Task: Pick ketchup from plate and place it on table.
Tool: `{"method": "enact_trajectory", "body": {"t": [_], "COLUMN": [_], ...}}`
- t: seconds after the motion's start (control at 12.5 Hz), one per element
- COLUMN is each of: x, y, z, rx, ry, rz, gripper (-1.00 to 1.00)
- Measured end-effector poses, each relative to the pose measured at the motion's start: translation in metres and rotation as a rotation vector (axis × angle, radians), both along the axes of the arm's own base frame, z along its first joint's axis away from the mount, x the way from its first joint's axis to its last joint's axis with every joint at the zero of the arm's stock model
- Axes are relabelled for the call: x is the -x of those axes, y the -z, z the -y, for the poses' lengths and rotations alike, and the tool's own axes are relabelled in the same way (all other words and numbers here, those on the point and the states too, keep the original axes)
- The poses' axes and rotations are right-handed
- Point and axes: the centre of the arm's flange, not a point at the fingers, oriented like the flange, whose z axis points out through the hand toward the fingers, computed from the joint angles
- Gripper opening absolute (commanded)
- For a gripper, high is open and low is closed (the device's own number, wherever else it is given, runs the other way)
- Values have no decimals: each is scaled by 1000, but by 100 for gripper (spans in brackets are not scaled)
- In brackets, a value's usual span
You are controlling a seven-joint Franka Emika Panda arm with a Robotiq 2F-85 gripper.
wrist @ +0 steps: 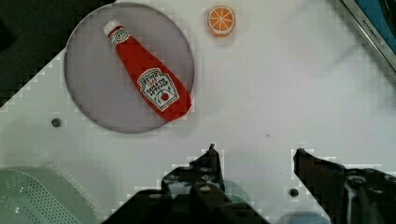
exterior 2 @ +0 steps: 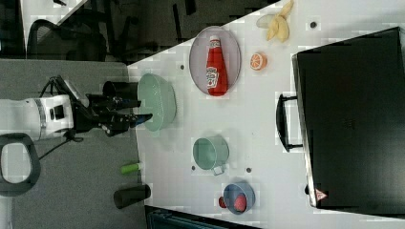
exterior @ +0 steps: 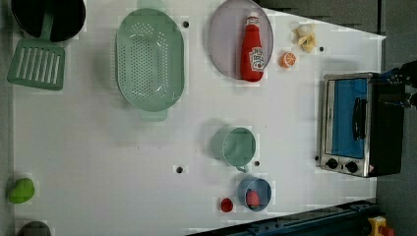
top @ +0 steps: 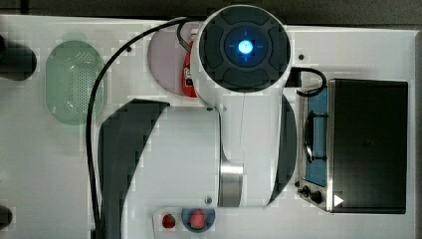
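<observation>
Wrist view: ketchup (wrist: 148, 77) well beyond parted fingers (wrist: 211, 161).

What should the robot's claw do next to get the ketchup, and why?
Probably move over the ketchup and come down on it. The gripper is open with nothing between its fingers, apart from the bottle, which lies flat on the plate.

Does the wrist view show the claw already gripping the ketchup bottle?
No: the ketchup lies flat on the plate, while the claw hangs open over bare table beside it.
</observation>
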Motion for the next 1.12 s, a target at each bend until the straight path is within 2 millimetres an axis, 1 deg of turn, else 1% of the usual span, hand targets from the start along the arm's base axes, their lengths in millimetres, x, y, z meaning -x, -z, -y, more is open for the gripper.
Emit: {"method": "enact_trajectory", "body": {"t": [0.08, 0.16, 0.24, 0.32, 0.4, 0.48, 0.56, 0.64, 0.72, 0.8, 0.88, 0.96, 1.12], "x": [28, 61, 84, 93, 92, 87, 80, 73, 65, 54, 41, 26, -5], "y": [8, 11, 6, -7, -23, -36, -44, -44, -36, -23, -3, 23, 80], "z": [2, 6, 10, 12, 14, 14, 13, 13, 11, 9, 6, 2, -9], "rx": [1, 6, 8, 13, 15, 15, 17, 15, 18, 13, 10, 12, 5], "ry": [8, 23, 39, 47, 52, 51, 49, 48, 43, 38, 30, 20, -7], "rz": [-60, -127, -147, -120, -79, -34, 7, 19, 18, 15, -3, -18, -30], "gripper": [59, 81, 99, 100, 100, 100, 100, 100, 100, 100, 100, 100, 100]}}
